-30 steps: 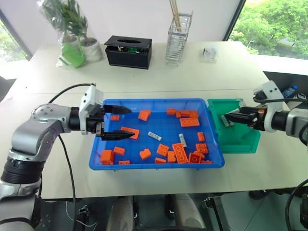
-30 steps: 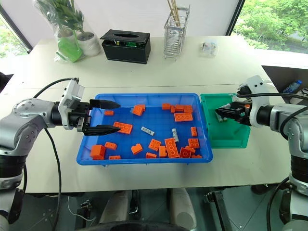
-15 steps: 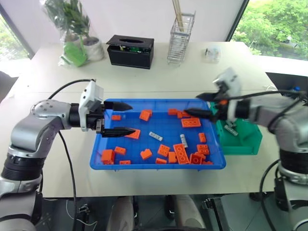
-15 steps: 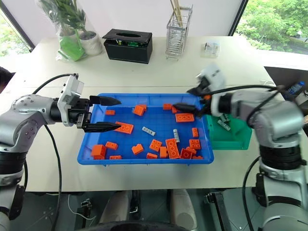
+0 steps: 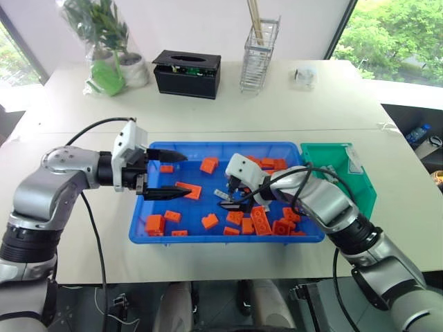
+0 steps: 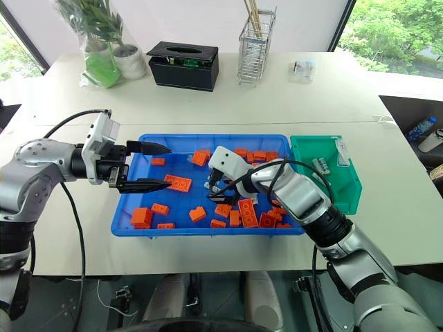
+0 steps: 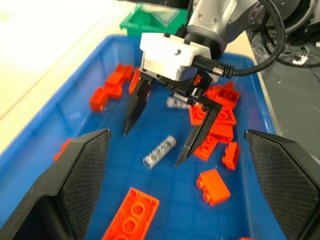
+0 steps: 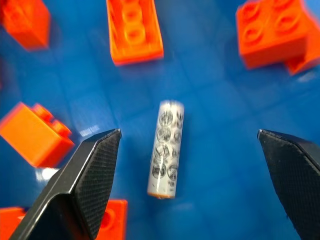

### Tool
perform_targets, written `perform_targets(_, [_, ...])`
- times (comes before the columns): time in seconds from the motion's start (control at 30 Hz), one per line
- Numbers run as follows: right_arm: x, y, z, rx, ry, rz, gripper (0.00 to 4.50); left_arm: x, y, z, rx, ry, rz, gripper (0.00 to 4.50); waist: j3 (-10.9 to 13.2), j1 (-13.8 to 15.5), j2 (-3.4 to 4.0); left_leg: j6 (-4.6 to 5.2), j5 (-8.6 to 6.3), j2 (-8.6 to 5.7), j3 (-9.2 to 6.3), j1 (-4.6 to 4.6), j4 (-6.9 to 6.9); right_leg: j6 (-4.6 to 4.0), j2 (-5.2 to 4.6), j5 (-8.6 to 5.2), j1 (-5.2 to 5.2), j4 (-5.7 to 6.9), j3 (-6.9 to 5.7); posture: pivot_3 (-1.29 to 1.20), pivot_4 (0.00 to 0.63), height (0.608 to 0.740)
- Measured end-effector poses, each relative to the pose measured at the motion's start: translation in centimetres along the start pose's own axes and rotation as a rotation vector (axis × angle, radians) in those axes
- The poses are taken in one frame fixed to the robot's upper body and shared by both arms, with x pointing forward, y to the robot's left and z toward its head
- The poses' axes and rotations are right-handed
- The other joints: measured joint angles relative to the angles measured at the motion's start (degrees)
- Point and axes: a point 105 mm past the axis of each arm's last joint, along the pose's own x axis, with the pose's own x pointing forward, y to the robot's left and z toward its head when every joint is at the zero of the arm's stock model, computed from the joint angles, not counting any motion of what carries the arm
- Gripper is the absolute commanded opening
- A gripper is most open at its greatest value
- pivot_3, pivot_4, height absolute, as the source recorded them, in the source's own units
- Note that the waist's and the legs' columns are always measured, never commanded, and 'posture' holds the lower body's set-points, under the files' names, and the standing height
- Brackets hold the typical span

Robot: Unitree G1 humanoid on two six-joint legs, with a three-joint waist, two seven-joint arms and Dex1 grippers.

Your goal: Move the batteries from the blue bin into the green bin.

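Green bin [image 5: 344, 169] right of blue bin [image 5: 156, 238], touching.

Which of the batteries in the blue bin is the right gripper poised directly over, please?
The battery lying between the right gripper's open jaws, mid-bin; the other battery lies to the right of it.

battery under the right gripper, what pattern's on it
Silver-white battery printed with rows of dark round marks; right wrist view shows it best.

No words, brands or numbers can be read anywhere. The battery [image 8: 166, 148] lying in the blue bin [image 5: 142, 232] carries a dark print of small round marks along its silver side, but nothing in it can be made out as letters or figures.
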Motion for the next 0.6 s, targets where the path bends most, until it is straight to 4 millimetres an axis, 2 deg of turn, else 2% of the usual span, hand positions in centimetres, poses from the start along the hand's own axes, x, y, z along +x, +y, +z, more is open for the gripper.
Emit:
perform_targets(0.13, [0.2, 0.0, 0.0, -0.037, -0.008, 0.004, 1.29, 0.0, 0.0, 0.0, 0.002, 0.0, 0.004, 4.5, 0.0, 0.0, 0.0, 0.0, 0.0, 0.03, 0.0, 0.03, 0.0, 0.0, 0.03, 0.0, 0.02, 0.0, 0.0, 0.0, 0.15, 0.736])
perform_targets(0.23, [0.0, 0.0, 0.0, -0.005, -0.013, 0.018, 0.06, 0.1, 0.1, 0.1, 0.003, -0.005, 0.005, 4.5, 0.0, 0.1, 0.0, 0.0, 0.0, 0.04, 0.01, 0.03, 0.0, 0.0, 0.03, 0.0, 0.02, 0.01, 0.0, 0.0, 0.15, 0.736])
perform_targets(0.37, [-1.4, -0.7, 1.1, 0.103, -0.065, 0.018, 0.06, 0.2, 0.1, 0.2, 0.008, -0.013, 0.004, 4.5, 0.0, 0.1, 0.0, 0.0, 0.0, 0.05, 0.01, 0.01, 0.0, 0.04, 0.04, 0.03, 0.01, 0.01, 0.0, 0.0, 0.15, 0.736])
perform_targets(0.43, [-3.0, -1.6, 1.8, 0.147, -0.104, -0.003, 0.06, 0.3, 0.2, 0.3, 0.01, -0.022, 0.001, 4.5, 0.0, 0.2, 0.0, 0.0, 0.0, 0.05, 0.01, 0.01, 0.0, 0.04, 0.04, 0.03, 0.01, 0.0, 0.0, 0.0, 0.15, 0.736])
perform_targets(0.5, [-6.9, -4.1, 2.6, 0.195, -0.151, -0.092, 0.06, 0.5, 0.2, 0.3, 0.006, -0.032, 0.0, 4.5, 0.0, 0.4, 0.0, 0.0, 0.0, 0.05, 0.01, -0.01, 0.01, 0.02, 0.03, 0.02, 0.02, -0.02, 0.0, 0.0, 0.15, 0.736])
perform_targets(0.53, [-7.6, -4.5, 2.6, 0.201, -0.155, -0.11, 0.06, 0.5, 0.2, 0.3, 0.007, -0.034, 0.0, 4.5, 0.0, 0.4, 0.0, 0.0, 0.0, 0.05, 0.01, -0.01, 0.02, -0.02, 0.02, 0.0, 0.02, -0.04, 0.0, 0.0, 0.15, 0.736])
perform_targets(0.6, [-11.9, -6.9, 1.7, 0.249, -0.154, -0.231, 0.06, 0.7, 0.3, 0.5, 0.014, -0.045, -0.004, 4.5, 0.0, 0.6, 0.0, 0.0, 0.0, 0.04, 0.01, -0.02, 0.01, -0.02, 0.01, 0.0, 0.03, -0.07, 0.0, 0.0, 0.15, 0.736])
